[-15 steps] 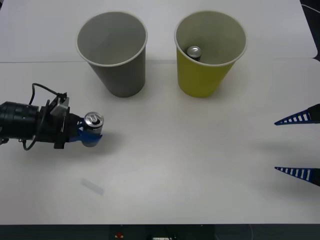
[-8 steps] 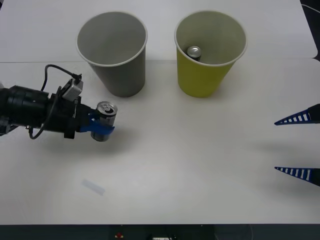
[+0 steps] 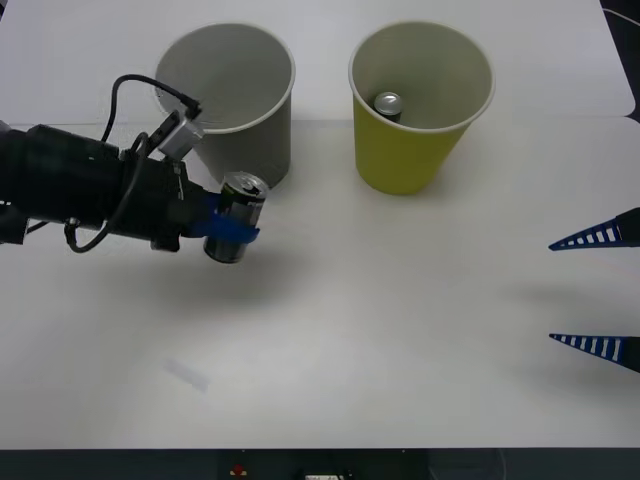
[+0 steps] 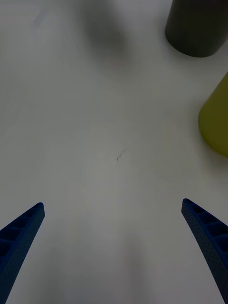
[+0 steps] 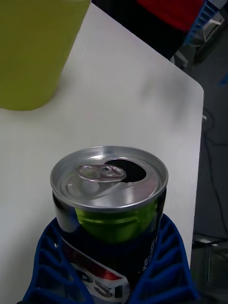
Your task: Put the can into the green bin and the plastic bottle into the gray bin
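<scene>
While the left gripper [image 3: 232,228] is clamping the can [image 3: 238,206] upright at frame left, the green bin [image 3: 420,110] is sitting upper right of it, and the right gripper [image 3: 598,290] is idling open at the right edge.

Glossy metal can [image 5: 109,190]; matt paper-like green bin [image 3: 420,105], smooth table [image 3: 400,300]

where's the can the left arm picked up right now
In the front view the can is on the robot's left, gripped in the left claw just in front of the gray bin, left of the green bin.

Lab-like room, plain white table [image 3: 400,330], dark floor, blue gripper fingers behind
</scene>
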`<state>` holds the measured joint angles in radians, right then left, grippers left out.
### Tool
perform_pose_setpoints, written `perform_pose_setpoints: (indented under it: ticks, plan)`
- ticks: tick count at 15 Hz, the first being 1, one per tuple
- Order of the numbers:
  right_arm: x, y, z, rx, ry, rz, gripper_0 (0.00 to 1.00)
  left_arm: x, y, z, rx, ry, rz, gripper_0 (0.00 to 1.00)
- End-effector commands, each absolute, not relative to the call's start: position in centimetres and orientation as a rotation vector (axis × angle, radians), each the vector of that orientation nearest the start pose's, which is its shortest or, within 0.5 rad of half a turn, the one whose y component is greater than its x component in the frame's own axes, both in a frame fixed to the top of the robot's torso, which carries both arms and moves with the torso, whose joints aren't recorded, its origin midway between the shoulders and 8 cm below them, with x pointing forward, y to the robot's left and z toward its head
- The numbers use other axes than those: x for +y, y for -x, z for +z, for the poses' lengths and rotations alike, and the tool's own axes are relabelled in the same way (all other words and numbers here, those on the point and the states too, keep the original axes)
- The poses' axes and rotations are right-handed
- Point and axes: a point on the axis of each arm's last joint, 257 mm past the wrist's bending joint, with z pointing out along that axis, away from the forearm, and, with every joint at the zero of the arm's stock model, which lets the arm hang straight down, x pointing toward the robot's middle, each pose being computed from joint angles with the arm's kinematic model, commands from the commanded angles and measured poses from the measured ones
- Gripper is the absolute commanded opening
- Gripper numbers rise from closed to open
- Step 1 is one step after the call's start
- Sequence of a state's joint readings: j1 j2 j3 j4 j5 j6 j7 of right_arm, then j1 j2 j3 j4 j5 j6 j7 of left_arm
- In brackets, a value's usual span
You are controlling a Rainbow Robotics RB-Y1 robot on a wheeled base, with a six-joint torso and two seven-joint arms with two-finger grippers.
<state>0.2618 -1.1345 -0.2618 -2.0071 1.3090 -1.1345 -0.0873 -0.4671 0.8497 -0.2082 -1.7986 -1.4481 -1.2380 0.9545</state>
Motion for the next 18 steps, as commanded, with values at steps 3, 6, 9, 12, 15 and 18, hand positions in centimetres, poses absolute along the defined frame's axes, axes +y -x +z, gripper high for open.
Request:
perform_pose_setpoints:
  ticks: [3,6,9,12,15,18]
  plan:
    - [-28.6,-34.1,-16.7,1.596,1.634,0.209,1.00,6.5,-42.0,-8.3,1.921,-1.157,-0.797,0.00]
    - [-28.6,-34.1,-16.7,1.596,1.634,0.209,1.00,4.1,-43.1,-5.4,1.893,-1.194,-0.725,0.00]
    - [-28.6,-34.1,-16.7,1.596,1.634,0.209,1.00,1.7,-44.5,-3.0,1.880,-1.183,-0.713,0.00]
    - [-28.6,-34.1,-16.7,1.596,1.634,0.209,1.00,-1.0,-47.5,-0.6,1.849,-1.218,-0.603,0.00]
    - [-28.6,-34.1,-16.7,1.596,1.634,0.209,1.00,-4.1,-50.8,0.7,1.852,-1.195,-0.560,0.00]
    - [-28.6,-34.1,-16.7,1.596,1.634,0.209,1.00,-7.3,-53.6,1.9,1.815,-1.156,-0.525,0.00]
